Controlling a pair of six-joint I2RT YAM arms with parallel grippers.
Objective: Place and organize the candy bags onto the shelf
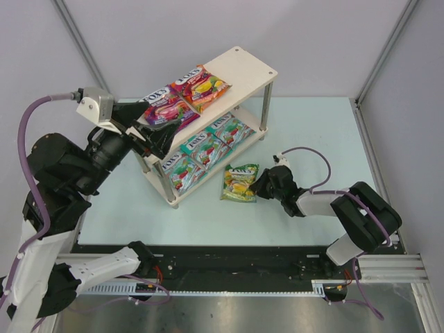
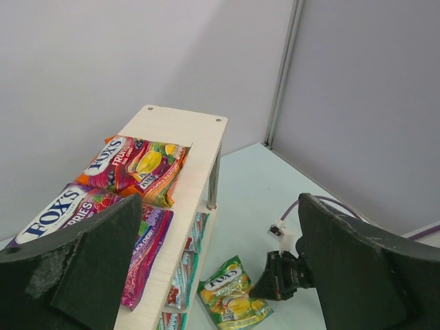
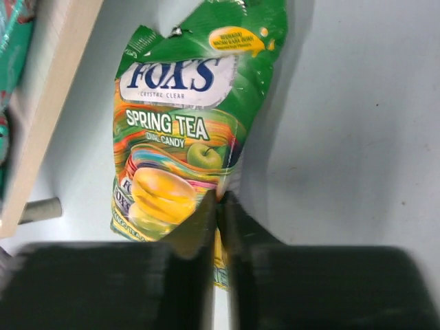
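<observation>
Shows the right gripper (image 3: 220, 203), two matte black wedge-shaped fingers, pinched together on the crinkled right edge of the green-yellow bag (image 3: 180, 130). Finds that flat, glossy pouch lying on the smooth, pale blue-green table (image 1: 312, 132), just beside the front corner of the shelf (image 1: 246, 69), printed "FOX'S Spring Tea" with a green apple and yellow sweets. Leaves bare table to the right of the pouch and in front of it, while the pale wood edge of the lower board and one thin metal post (image 3: 40, 210) sit close on its other side. Farther out, shows the left gripper (image 1: 161, 139) with its broad dark fingers spread wide and holding nothing, over the left end of the top board. Places the purple bag (image 1: 166, 111) beneath those fingers and the red-orange bag (image 1: 202, 87) next to it, both flat and shiny with fruit pictures, leaving the right half of the top board bare. Shows several teal bags (image 1: 205, 149) lying side by side along the lower board. Ends in plain grey walls (image 1: 173, 35) behind the shelf.
</observation>
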